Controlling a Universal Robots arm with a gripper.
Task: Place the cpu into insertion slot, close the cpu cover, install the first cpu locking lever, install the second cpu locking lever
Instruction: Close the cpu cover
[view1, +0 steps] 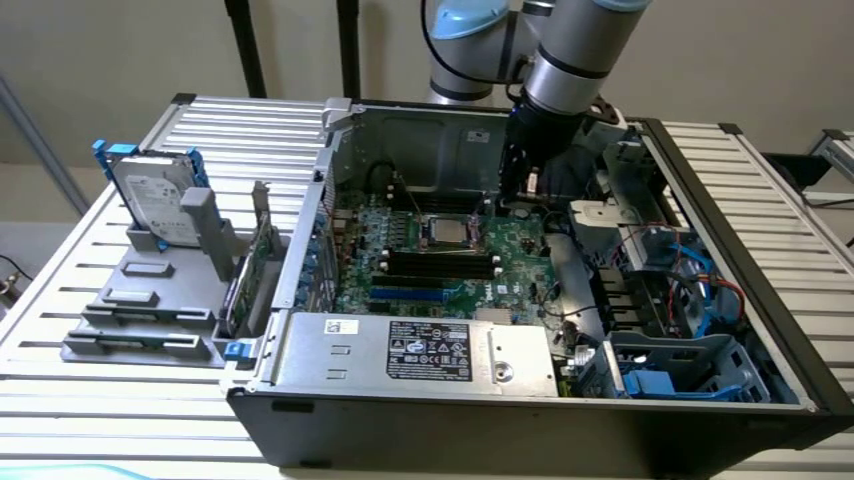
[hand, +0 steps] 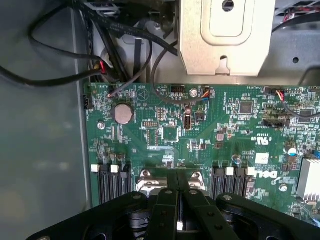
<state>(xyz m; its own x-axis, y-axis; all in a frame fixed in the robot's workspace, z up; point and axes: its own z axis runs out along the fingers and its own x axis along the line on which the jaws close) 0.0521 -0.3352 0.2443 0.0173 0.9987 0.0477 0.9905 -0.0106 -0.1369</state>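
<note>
The insertion slot (view1: 447, 232) sits in the middle of the green motherboard (view1: 514, 255), inside an open computer case. A pale square, the cpu (view1: 449, 233), lies in it, framed by the silvery cpu cover (view1: 430, 243), which looks flat. I can make out the locking levers. My black gripper (view1: 514, 200) hangs just beyond the slot, toward the exterior view's right. In the wrist view the gripper (hand: 178, 181) is shut with nothing between its fingers. Its tips overlap the cover's metal frame (hand: 148, 183), and most of the slot is hidden behind them.
Black memory slots (hand: 112, 180) flank the socket on both sides. A grey labelled power supply (view1: 414, 350) fills the case's near side. Cables (hand: 60, 77) and a metal bracket (hand: 227, 35) lie past the board. A hard drive (view1: 154, 195) stands on a grey rack outside the case.
</note>
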